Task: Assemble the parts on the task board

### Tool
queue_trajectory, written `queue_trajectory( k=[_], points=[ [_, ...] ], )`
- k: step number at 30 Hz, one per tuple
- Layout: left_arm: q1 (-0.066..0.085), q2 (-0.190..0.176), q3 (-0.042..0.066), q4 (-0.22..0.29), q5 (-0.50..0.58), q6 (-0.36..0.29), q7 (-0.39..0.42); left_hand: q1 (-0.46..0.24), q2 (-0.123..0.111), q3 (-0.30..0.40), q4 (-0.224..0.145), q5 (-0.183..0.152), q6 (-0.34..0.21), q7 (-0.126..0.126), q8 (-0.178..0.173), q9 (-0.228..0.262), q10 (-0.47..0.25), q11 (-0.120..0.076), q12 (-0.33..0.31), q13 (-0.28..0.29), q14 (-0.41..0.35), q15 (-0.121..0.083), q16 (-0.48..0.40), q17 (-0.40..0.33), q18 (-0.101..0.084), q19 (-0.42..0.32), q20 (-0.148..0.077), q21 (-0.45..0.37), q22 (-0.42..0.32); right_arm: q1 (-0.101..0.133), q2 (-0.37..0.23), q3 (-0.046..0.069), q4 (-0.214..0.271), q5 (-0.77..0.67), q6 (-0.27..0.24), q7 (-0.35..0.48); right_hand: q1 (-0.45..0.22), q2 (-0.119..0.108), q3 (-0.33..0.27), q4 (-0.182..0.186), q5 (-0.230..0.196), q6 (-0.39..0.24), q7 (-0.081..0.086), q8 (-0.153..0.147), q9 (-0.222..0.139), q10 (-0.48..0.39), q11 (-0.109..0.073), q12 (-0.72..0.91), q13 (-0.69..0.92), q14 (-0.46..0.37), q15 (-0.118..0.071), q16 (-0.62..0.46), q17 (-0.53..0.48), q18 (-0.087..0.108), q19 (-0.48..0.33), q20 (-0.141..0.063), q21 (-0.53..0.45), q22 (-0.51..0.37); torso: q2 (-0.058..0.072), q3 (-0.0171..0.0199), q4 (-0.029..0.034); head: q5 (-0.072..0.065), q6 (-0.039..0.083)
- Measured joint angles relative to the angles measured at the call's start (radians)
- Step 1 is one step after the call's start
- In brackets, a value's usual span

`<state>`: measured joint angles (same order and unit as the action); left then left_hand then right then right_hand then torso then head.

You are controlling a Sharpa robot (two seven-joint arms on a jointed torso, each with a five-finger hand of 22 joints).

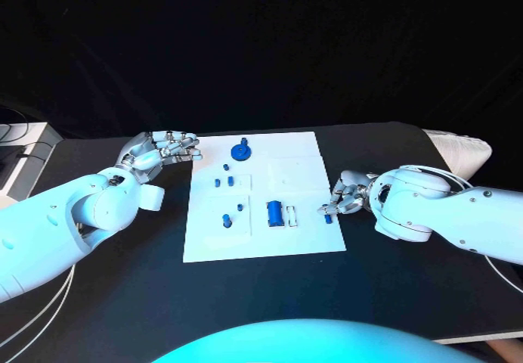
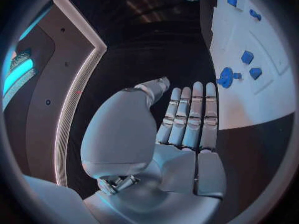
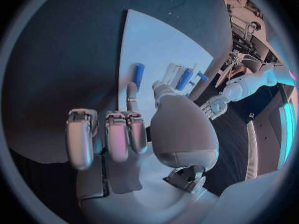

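The black table carries the white task board at its middle, and the blue parts are spread over the board, the large cylinder lying just right of its middle. The left hand is held empty, fingers apart, off the board's far left corner. At the right edge a small blue part is by the right hand's fingertips, not yet pinched; it is best firmly gripped and aligned before seating.

White task board on a plain black table — the small parts scattered over it are mostly solid blue, no markings I can make out. Arms are white, each robot hand silver.
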<state>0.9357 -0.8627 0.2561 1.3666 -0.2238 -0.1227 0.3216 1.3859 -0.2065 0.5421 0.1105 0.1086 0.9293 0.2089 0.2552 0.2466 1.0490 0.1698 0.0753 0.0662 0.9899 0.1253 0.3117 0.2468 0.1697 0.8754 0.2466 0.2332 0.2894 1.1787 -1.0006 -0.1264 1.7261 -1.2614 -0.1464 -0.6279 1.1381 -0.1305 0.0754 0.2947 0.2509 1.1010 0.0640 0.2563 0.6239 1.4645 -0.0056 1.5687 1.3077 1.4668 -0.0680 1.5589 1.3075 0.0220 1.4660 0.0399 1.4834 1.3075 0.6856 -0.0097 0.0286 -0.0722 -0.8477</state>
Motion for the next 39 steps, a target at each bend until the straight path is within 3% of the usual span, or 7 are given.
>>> queue_trajectory(
  k=[15,25,32,33,34,35,39],
  points=[
    [-0.001,-0.006,0.0,0.001,-0.003,0.0,0.0,0.0,0.0,0.0,0.0,0.0,0.0,0.0,0.0,0.0,0.0,0.0,0.0,0.0,0.0,0.0,0.0,0.0,0.0,0.0,0.0,0.0,0.0,-0.006,-0.003,0.0,0.002,-0.072,0.03,-0.035,0.0,0.0,-0.012,-0.001,-0.005,0.006,-0.006,0.015,0.018,0.0,-0.007,0.0,0.0,-0.004,-0.004,0.0,0.0,0.0,0.0,0.0,0.002,0.0,0.0,0.0007,-0.0012,0.003,-0.005],
    [-0.001,-0.006,0.0,0.001,-0.004,0.0,0.0,0.0,0.0,0.0,0.0,0.0,0.0,0.0,0.0,-0.001,0.0,0.0,0.0,0.0,0.0,0.0,0.0,0.0,0.0,0.0,0.0,0.0,0.0,-0.023,0.022,0.002,-0.007,-0.083,0.031,-0.036,0.017,0.006,-0.018,-0.001,-0.005,-0.002,-0.009,0.03,0.037,0.0,-0.007,0.0,0.0,0.0,-0.007,0.0,0.0,0.0,0.0,-0.008,0.005,0.0,0.001,0.0012,-0.0015,0.006,-0.008],
    [-0.002,-0.006,0.0,0.001,-0.004,0.0,0.0,0.0,0.0,0.0,0.0,0.0,0.0,0.0,-0.004,-0.002,0.0,0.0,0.0,0.0,0.0,0.0,-0.007,0.002,0.0,0.0,0.0,0.0,-0.001,-0.027,0.037,0.005,-0.017,-0.086,0.028,-0.036,0.089,0.014,-0.008,-0.009,0.064,-0.015,-0.004,0.03,0.057,0.0,-0.007,0.0,0.0,0.0,-0.007,0.0,0.0,0.0,0.0,-0.008,0.001,0.0,0.0,0.0007,-0.0017,0.006,-0.011],
    [-0.002,-0.006,0.0,0.001,-0.005,0.0,0.0,0.0,0.0,0.0,0.0,0.0,0.0,0.0,-0.004,-0.002,0.0,0.0,0.0,0.0,0.0,0.0,-0.007,0.002,0.0,0.0,0.0,0.0,-0.001,-0.028,0.039,0.005,-0.019,-0.086,0.028,-0.036,0.104,0.015,0.002,-0.008,0.076,-0.018,-0.001,0.03,0.112,0.0,-0.007,0.0,0.0,0.0,-0.007,0.0,0.0,0.0,0.0,-0.008,0.001,0.0,0.0,0.0007,-0.0017,0.006,-0.011],
    [-0.002,-0.006,0.0,0.001,-0.005,0.0,0.0,0.0,0.0,0.0,0.0,0.0,0.0,0.0,-0.004,-0.002,0.0,0.0,0.0,0.0,0.0,0.0,-0.007,0.002,0.0,0.0,0.0,0.0,-0.001,-0.029,0.041,0.005,-0.021,-0.087,0.027,-0.036,0.116,0.015,0.013,-0.009,0.08,-0.019,0.0,0.03,0.119,0.0,-0.007,0.0,0.0,0.0,-0.007,0.0,0.0,0.0,0.0,-0.008,0.001,0.0,0.0,0.0008,-0.0016,0.006,-0.011],
    [-0.002,-0.007,0.0,0.001,-0.005,0.0,0.0,0.0,0.0,0.0,0.0,0.0,0.0,0.0,-0.004,-0.002,0.0,0.0,0.0,0.0,0.0,0.0,-0.007,0.002,0.0,0.0,0.0,0.0,-0.001,-0.03,0.043,0.006,-0.024,-0.087,0.027,-0.036,0.132,0.013,0.032,-0.008,0.08,-0.02,0.001,0.03,0.163,0.0,-0.007,0.0,0.0,0.0,-0.007,0.0,0.0,0.0,0.0,-0.008,0.001,0.001,0.0,0.0008,-0.0018,0.006,-0.012],
    [-0.002,-0.007,0.0,0.001,-0.005,0.0,-0.001,0.0,0.0,0.0,0.0,0.0,0.0,0.0,-0.004,-0.002,0.0,0.0,0.0,0.0,0.0,0.0,-0.007,0.002,0.0,0.0,0.0,-0.004,-0.001,-0.033,0.049,0.008,-0.028,-0.088,0.024,-0.035,0.173,-0.01,0.106,-0.01,0.081,-0.028,0.008,0.03,0.173,0.0,-0.007,0.0,0.0,0.0,-0.007,0.0,0.0,0.0,0.0,-0.008,0.001,0.001,0.0,0.0007,-0.002,0.006,-0.013]
  ],
)
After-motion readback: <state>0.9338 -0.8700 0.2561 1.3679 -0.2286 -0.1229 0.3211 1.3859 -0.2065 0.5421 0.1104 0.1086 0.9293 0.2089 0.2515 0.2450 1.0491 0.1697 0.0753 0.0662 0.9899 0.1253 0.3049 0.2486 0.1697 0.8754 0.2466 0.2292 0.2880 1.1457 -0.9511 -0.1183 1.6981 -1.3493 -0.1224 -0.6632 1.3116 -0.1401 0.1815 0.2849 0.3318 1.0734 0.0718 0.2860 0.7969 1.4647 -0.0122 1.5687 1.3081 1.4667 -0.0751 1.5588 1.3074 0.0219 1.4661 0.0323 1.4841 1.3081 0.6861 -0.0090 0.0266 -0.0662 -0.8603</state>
